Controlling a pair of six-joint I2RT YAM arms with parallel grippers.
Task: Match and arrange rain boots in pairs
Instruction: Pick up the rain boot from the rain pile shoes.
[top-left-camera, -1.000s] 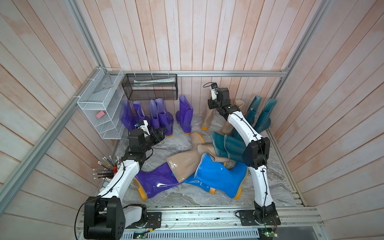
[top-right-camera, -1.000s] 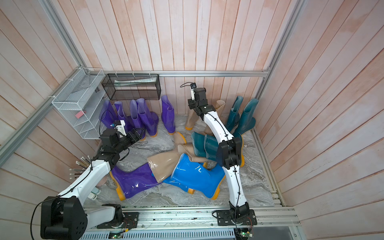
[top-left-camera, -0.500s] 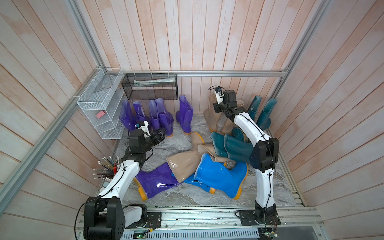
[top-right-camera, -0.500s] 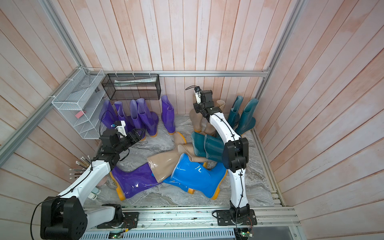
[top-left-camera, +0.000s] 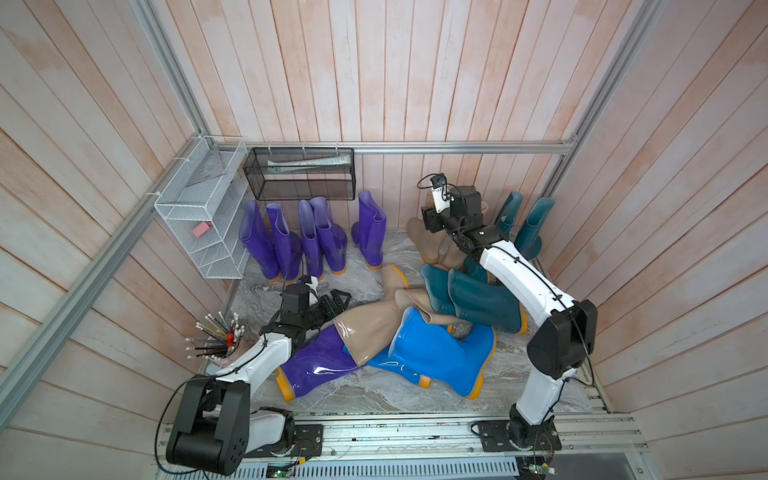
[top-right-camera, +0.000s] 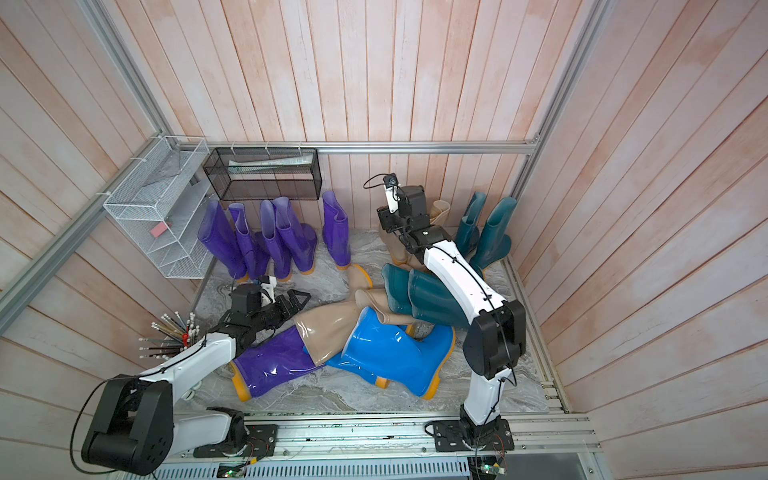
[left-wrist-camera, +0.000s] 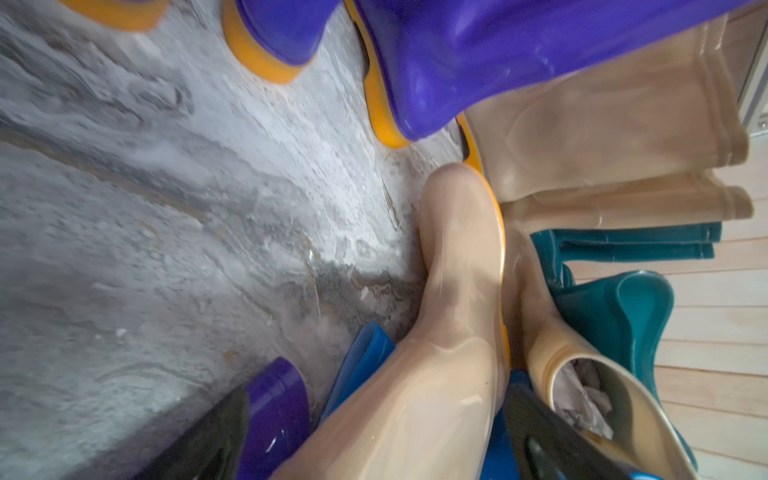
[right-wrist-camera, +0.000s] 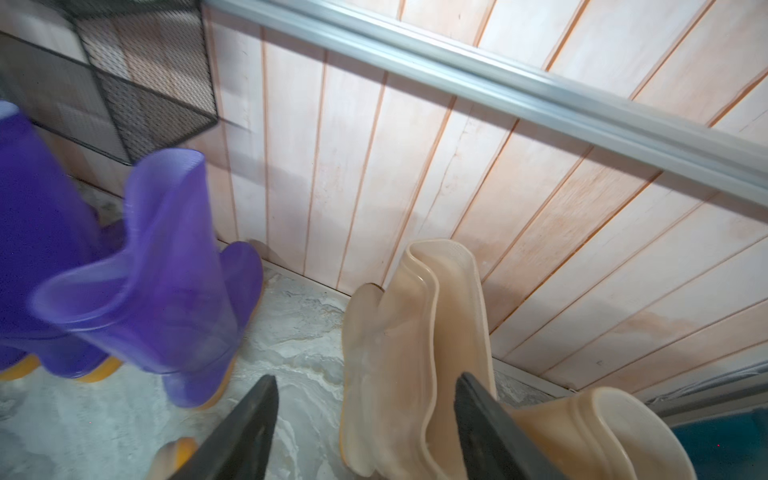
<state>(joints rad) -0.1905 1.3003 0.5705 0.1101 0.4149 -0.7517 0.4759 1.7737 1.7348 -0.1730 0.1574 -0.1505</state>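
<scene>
We see rain boots (top-left-camera: 436, 353) heaped on the marble floor (top-left-camera: 374, 390), with purple boots (top-left-camera: 328, 237) standing along the back wall (top-left-camera: 395, 83). Our right gripper (right-wrist-camera: 365, 378) gapes beside an upright beige boot (right-wrist-camera: 415, 332). Our left gripper (left-wrist-camera: 376, 395) hangs open over a lying beige boot (left-wrist-camera: 449, 291).

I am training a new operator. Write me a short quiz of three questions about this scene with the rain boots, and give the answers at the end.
1. True or false: exactly five purple boots stand upright.
2. Choose one: which colour has no boot standing upright? A purple; B bright blue; C dark teal.
3. Fill in the missing word: the jaws of the right pincer stand ____.

Key: 1 true. 2 B: the bright blue boots lie on their sides. 3 open.
</scene>
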